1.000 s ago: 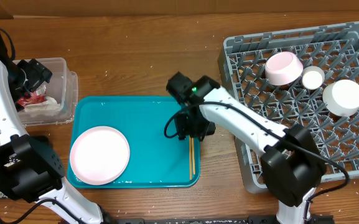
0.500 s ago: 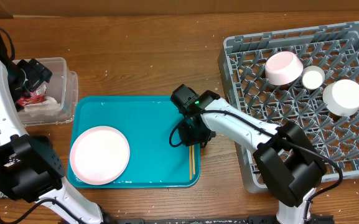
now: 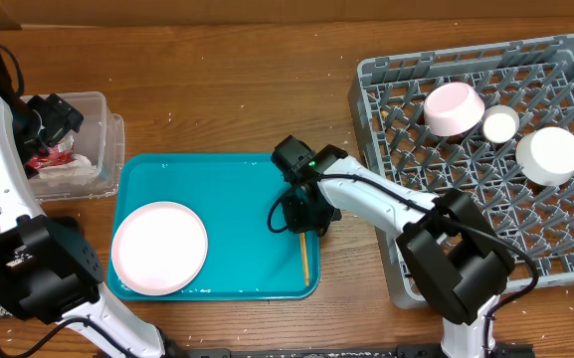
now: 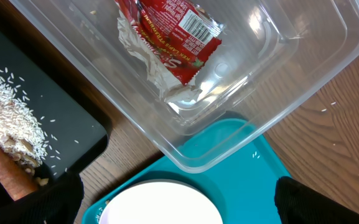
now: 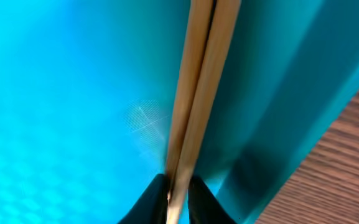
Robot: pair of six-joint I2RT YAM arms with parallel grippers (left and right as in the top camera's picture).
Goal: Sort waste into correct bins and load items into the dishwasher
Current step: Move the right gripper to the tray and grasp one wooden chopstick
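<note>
Two thin wooden chopsticks (image 5: 198,93), side by side, are pinched at one end between the jaws of the right gripper (image 5: 178,196). A pale pink plate (image 3: 159,248) is laid flat well left of them. To their right, a pink bowl (image 3: 453,107), white cup (image 3: 500,124) and white bowl (image 3: 549,156) are held in the grey rack (image 3: 364,80). Below the spread jaws of the left gripper (image 4: 185,202), a red packet (image 4: 173,37) and napkin (image 4: 157,78) are kept in the clear tub (image 4: 303,74), with rice (image 4: 5,112) and an orange stick (image 4: 2,171) on the black tray (image 4: 61,124).

Teal serving tray (image 3: 237,199) flat on brown wooden table (image 3: 217,89), near its front edge.
</note>
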